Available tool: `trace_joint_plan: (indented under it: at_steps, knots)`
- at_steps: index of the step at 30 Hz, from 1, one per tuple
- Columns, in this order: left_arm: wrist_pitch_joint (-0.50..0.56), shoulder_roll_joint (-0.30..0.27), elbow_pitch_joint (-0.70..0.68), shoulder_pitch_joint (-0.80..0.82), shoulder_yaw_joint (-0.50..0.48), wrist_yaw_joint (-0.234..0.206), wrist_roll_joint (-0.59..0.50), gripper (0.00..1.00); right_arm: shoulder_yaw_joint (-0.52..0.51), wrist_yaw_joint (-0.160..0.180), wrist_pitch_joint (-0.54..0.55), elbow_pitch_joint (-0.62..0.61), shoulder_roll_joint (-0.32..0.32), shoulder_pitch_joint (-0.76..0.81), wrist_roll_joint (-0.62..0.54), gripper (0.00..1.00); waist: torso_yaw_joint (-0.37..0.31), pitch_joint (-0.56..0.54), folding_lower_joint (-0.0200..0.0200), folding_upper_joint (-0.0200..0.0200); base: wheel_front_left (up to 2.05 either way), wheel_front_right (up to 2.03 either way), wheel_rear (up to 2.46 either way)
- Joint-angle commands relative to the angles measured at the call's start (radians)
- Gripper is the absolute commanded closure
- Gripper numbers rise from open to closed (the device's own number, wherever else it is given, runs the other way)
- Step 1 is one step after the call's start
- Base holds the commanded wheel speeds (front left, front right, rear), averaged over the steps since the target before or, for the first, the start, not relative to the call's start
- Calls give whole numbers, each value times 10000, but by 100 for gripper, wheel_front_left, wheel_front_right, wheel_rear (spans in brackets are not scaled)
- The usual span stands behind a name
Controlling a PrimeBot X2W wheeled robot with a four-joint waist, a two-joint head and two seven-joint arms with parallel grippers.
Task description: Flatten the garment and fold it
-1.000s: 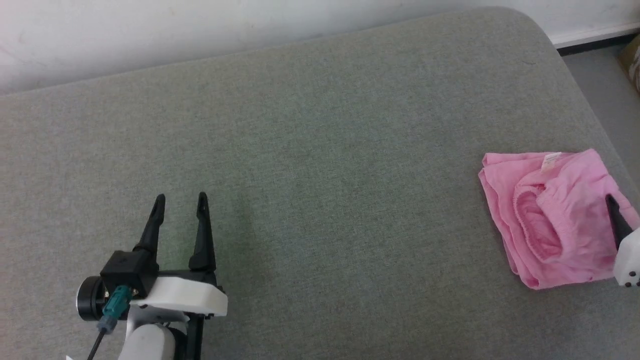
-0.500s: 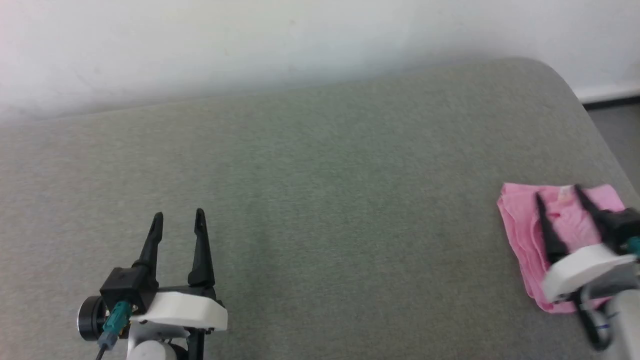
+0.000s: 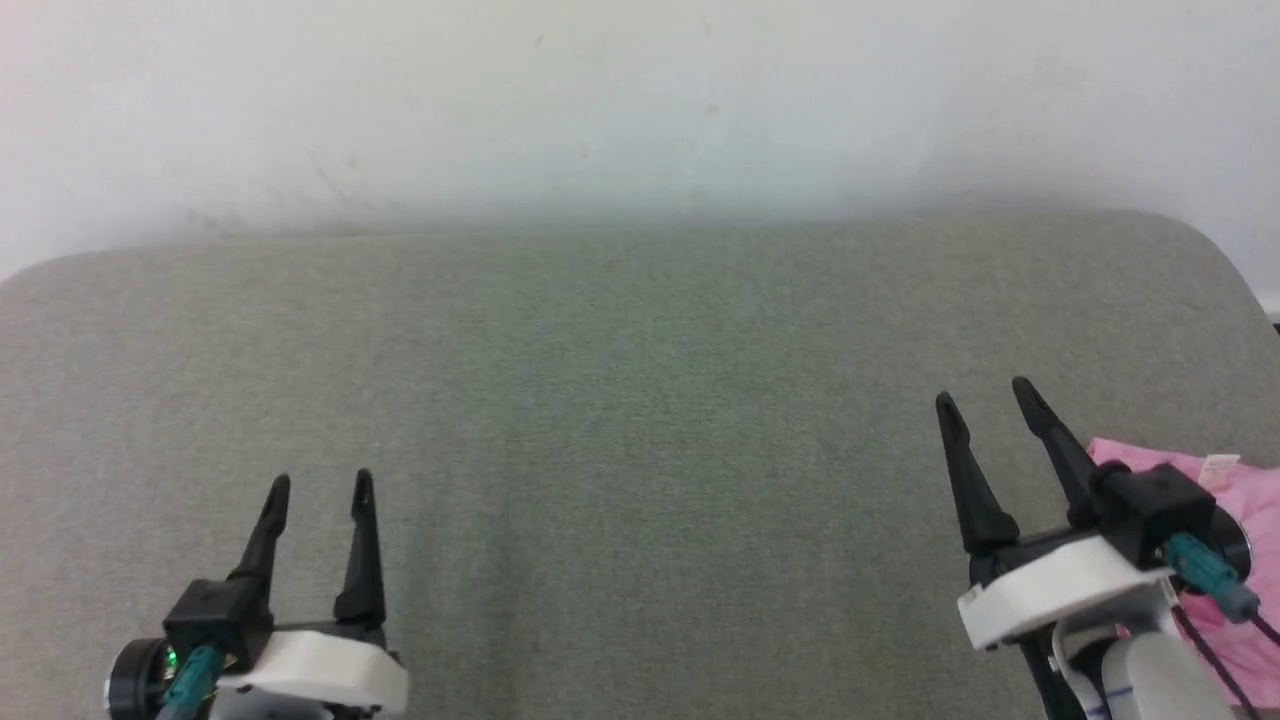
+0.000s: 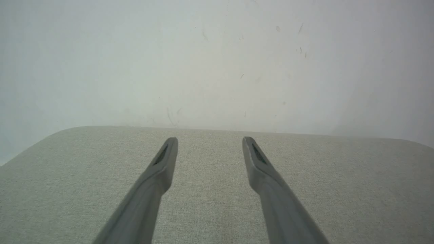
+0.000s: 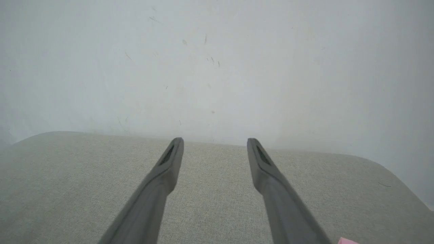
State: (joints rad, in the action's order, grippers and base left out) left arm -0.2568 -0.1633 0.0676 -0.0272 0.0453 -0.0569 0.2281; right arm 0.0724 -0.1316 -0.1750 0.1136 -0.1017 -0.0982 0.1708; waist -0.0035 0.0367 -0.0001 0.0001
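The pink garment (image 3: 1238, 500) lies folded at the right edge of the grey cushioned surface (image 3: 640, 400), its small white label (image 3: 1221, 467) showing; my right arm covers most of it. A pink corner of the garment (image 5: 346, 241) peeks in at the bottom of the right wrist view. My right gripper (image 3: 985, 398) stands open just left of the garment, holding nothing, its fingers (image 5: 169, 166) over bare cushion. At the lower left my left gripper (image 3: 320, 485) is open and empty too, with its fingers (image 4: 162, 166) pointing toward the wall.
A white wall (image 3: 640, 100) rises right behind the cushion's far edge. The cushion's rounded back right corner (image 3: 1215, 245) lies beyond the garment. Bare grey fabric spans the stretch between the two grippers.
The head camera has tilted up, so wall takes over the top of the picture. My right gripper came off the garment, moving left and fully into view, still open. The left arm has moved too.
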Motion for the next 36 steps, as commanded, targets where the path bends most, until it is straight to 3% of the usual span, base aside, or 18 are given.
trace_joint_plan:
  at_steps: [1, 6, 12, 25, 26, 36]
  knots:
    - [-44, -224, 139, -146, -148, 162, 56, 0, -93, 9, 49, -315, 102, 382, -211, 0, 223, -208, 1, -1, 0, 0, 0]
    - [183, -602, 560, -258, -298, 462, 320, 0, -442, 9, 314, -1058, 336, 1297, -481, 0, 274, -268, 1, -1, 0, 0, 0]
    - [276, -595, 1071, -352, -121, 721, 523, 0, -750, 9, 681, -1553, 480, 2193, -631, 0, 237, -375, 1, -1, 0, 0, 0]
    - [182, -570, 1894, -241, 56, 1011, 776, 0, -670, 9, 797, -1846, 512, 2430, -458, 0, 254, -390, 1, -1, 0, 0, 0]
    - [230, -548, 1892, -297, 42, 997, 732, 100, -685, 2, 779, -1795, 474, 2346, -487, 100, 253, -393, 1, -1, 0, 0, 0]
    - [366, -455, 1757, -273, 11, 975, 574, 100, -688, 2, 826, -1750, 467, 2270, -550, 100, 243, -391, 1, -1, 0, 0, 0]
